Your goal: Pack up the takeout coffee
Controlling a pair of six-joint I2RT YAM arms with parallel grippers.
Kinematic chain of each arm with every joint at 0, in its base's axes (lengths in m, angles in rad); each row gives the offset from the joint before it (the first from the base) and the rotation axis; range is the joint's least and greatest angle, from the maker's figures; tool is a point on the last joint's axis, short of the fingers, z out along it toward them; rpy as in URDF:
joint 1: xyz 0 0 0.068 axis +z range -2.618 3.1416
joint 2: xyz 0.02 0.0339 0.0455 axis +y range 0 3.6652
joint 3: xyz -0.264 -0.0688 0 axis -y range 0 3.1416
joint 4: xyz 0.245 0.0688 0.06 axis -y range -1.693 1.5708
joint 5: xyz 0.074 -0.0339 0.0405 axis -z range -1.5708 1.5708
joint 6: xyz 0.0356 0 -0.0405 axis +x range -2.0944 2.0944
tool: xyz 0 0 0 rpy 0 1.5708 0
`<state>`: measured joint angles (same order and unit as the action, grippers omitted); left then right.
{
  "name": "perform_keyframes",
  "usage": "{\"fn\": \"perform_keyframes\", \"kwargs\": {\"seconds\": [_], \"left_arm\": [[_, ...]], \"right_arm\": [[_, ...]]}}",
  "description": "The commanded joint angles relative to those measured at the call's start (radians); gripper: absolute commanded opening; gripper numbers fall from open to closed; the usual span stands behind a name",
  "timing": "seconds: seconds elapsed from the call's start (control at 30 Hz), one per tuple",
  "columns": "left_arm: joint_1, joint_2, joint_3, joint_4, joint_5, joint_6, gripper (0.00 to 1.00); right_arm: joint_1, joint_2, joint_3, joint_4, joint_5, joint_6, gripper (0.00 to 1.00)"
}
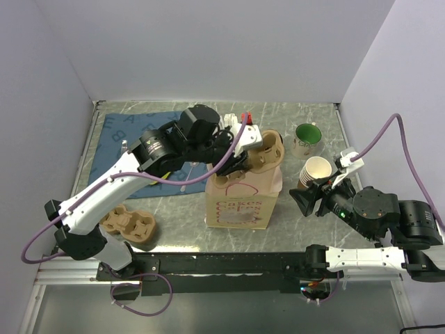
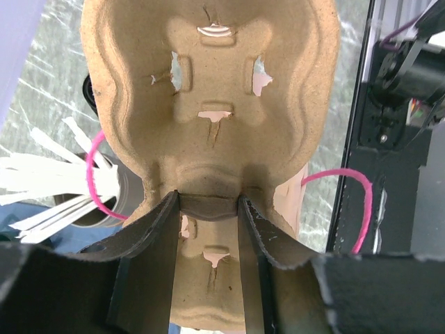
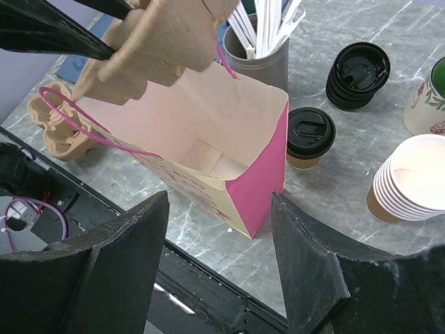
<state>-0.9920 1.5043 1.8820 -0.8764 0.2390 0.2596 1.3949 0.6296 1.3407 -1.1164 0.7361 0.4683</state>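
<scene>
Grippers, two. Left gripper (image 2: 208, 203) is clamped on the middle ridge of a carrier (image 2: 208, 90), one finger on each side, and holds it over the open mouth of the bag (image 1: 238, 202). Right gripper (image 3: 219, 209) has its jaws well apart and grips nothing; the bag's pink side lies directly ahead, between its fingers. Carriers, two: the held one and a spare carrier (image 1: 128, 226) flat on the table (image 1: 306, 236), left of the bag as the right gripper faces it. Coffee (image 3: 309, 136), one, lidded and upright on the table, ahead of the right gripper's right finger, just past the bag and outside it. Farther ahead stand one stack of lids (image 3: 358, 69) and one holder (image 3: 261, 62) of white sticks; to the right, one stack of cups (image 3: 410, 184) and one mug (image 3: 431, 97). The right wrist view alone shows the coffee and the lids. The top view shows the cloth (image 1: 135, 132) spread under the left arm. The left wrist view alone shows the grip on the carrier close up.
</scene>
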Motion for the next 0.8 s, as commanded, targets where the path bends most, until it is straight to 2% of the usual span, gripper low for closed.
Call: {"fn": "perform_keyframes", "kwargs": {"seconds": [0.0, 0.43, 0.77], "left_arm": [[-0.005, -0.026, -0.032, 0.054, 0.022, 0.049, 0.36], [-0.005, -0.085, -0.202, 0.206, 0.014, 0.073, 0.37], [-0.005, -0.012, -0.113, 0.182, 0.048, 0.082, 0.4]], "right_arm": [[0.007, 0.016, 0.029, 0.029, 0.025, 0.024, 0.67], [0.007, 0.042, 0.035, 0.047, 0.036, -0.002, 0.68], [0.006, 0.038, 0.028, 0.052, 0.039, 0.006, 0.68]]}}
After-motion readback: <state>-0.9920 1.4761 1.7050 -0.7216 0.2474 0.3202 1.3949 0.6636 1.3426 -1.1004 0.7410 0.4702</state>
